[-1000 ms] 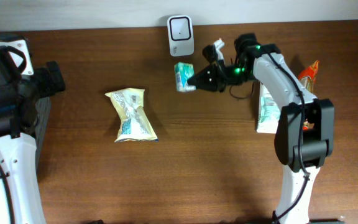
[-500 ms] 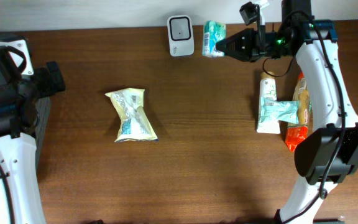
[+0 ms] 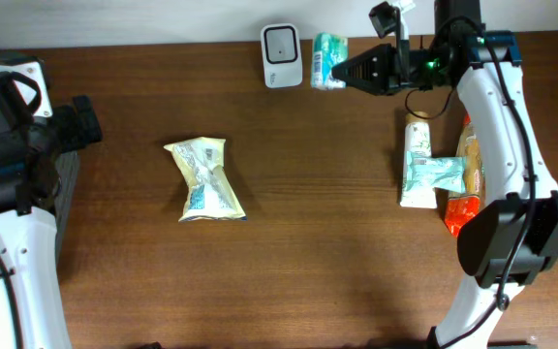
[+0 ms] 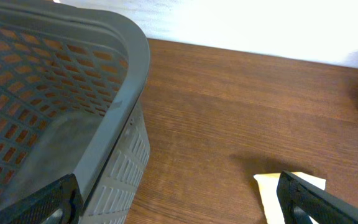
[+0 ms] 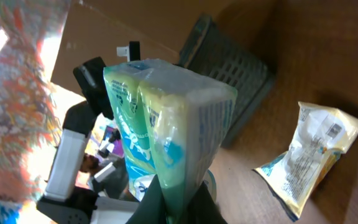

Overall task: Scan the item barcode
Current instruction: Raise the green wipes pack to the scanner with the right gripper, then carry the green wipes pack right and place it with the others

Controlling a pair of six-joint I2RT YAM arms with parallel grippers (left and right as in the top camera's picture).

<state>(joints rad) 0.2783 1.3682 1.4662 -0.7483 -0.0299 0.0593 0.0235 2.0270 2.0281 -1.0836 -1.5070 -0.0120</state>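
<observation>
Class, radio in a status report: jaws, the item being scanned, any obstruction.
Right jaws shut on green packet, held beside scanner. Left jaws open, beside basket. Nothing between packet and scanner.

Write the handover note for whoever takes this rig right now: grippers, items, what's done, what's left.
Left gripper: open, empty, high over the table beside the basket.
Right gripper: shut on the green pack, held just right of the scanner.
Yellow bag lies mid-table; more packets lie at the right side.
Done: green pack is gripped and at the scanner.
Left: the pictures do not show whether the scan registered. Check that, then set the pack down; the other items probably need scanning too.
</observation>
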